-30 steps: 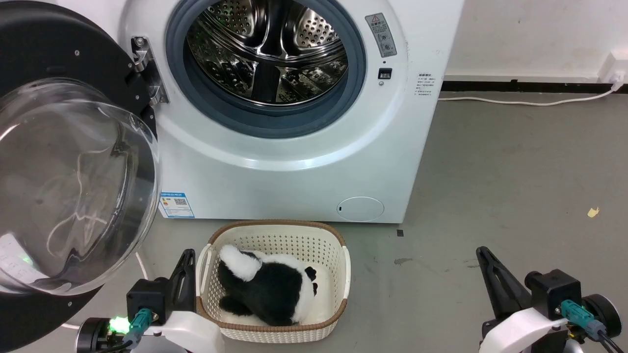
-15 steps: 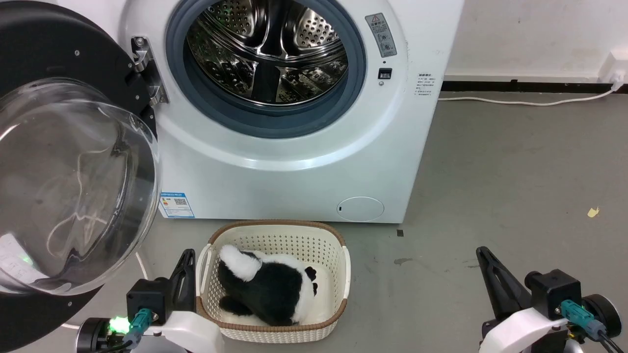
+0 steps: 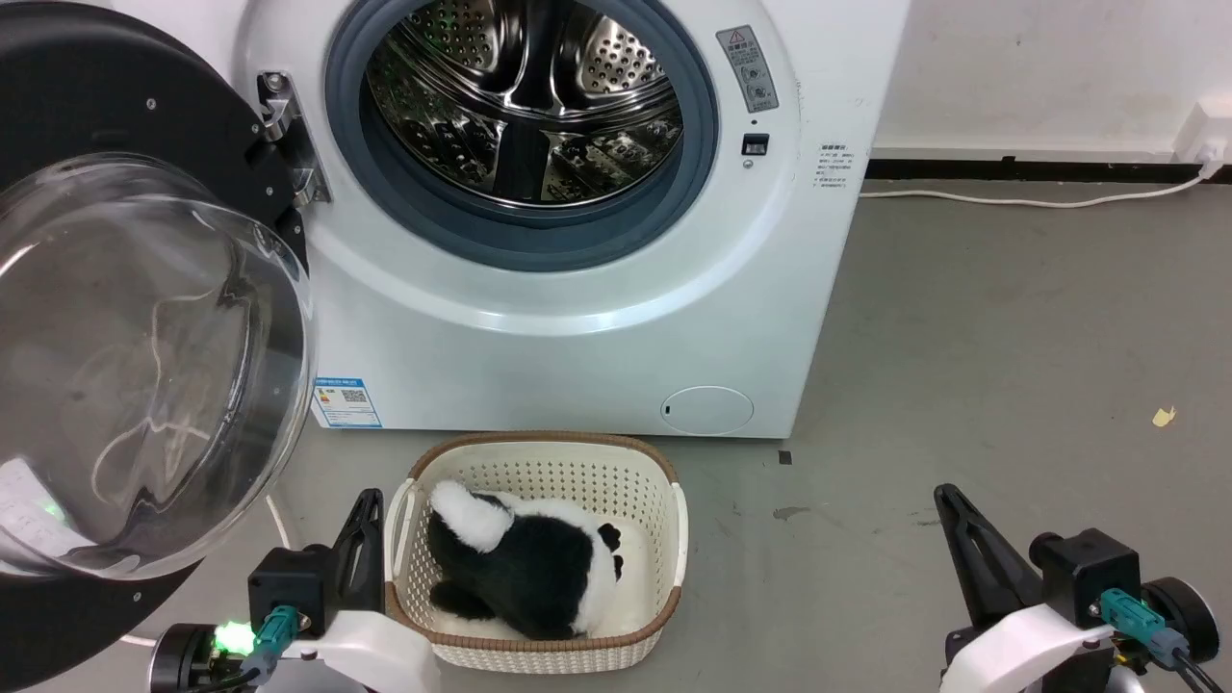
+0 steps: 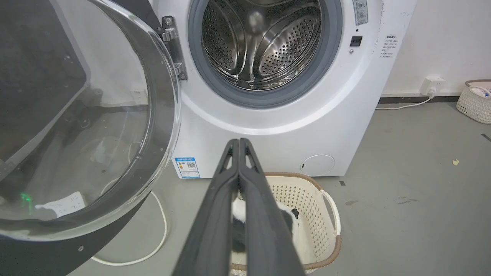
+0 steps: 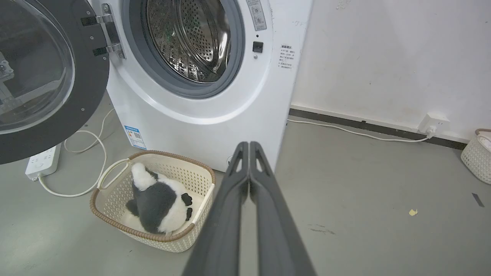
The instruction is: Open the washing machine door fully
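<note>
Hanging low at the bottom corners of the head view, both my grippers are apart from the machine. My left gripper (image 4: 238, 142) has its two dark fingers pressed flat together with nothing between them. My right gripper (image 5: 249, 145) is the same, closed tip to tip and empty, over bare grey floor (image 3: 1011, 318).

The washing machine door (image 3: 125, 366) stands swung out to my left of the washing machine (image 3: 577, 356), hanging on its metal hinge (image 3: 284, 135) at the left edge of the opening. Its clear glass bowl bulges toward me inside the wide black rim. The steel drum (image 3: 525, 106) is uncovered, ringed by its grey gasket (image 3: 539, 241).

On the floor just in front of the machine sits a cream basket (image 3: 539, 472) with a black and white plush toy (image 3: 529, 568) lying in it. My left gripper is just beside the basket's left end, below the door's lower edge and touching neither. A white cable (image 3: 1020, 200) runs along the wall at my right
</note>
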You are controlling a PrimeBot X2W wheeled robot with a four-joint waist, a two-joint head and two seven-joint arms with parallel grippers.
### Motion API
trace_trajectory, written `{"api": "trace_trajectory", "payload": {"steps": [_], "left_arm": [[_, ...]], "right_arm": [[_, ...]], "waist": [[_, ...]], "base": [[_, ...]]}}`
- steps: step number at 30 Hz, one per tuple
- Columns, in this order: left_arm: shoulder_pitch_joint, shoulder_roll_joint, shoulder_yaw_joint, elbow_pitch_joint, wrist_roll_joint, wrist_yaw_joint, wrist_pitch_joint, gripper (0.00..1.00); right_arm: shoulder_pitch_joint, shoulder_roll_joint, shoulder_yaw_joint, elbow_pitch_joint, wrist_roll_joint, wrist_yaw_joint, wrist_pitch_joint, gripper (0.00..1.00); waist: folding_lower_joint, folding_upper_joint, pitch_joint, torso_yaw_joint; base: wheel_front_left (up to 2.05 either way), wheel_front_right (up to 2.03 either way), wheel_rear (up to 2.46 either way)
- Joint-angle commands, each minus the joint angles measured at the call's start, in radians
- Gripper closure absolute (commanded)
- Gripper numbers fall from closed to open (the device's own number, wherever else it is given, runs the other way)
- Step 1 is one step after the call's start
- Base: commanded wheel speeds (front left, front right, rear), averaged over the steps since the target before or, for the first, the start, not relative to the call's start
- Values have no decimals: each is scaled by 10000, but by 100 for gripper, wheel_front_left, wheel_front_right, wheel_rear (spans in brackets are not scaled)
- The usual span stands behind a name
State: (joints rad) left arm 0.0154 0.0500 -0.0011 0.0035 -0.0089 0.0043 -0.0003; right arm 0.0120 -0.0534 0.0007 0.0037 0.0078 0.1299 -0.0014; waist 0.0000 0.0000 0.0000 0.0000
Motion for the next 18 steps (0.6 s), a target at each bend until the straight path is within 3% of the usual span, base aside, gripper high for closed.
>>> {"api": "trace_trajectory", "payload": {"steps": [1, 18], "left_arm": [[-154, 3, 11, -35, 89, -43, 3, 100], [-154, 3, 11, -35, 89, -43, 3, 100]], "right_arm": [[-120, 32, -7, -37, -78, 8, 14, 100], [-120, 32, -7, -37, -78, 8, 14, 100]], "waist": [[0, 0, 0, 0], [0, 0, 0, 0]], "base": [[0, 0, 0], [0, 0, 0]]}}
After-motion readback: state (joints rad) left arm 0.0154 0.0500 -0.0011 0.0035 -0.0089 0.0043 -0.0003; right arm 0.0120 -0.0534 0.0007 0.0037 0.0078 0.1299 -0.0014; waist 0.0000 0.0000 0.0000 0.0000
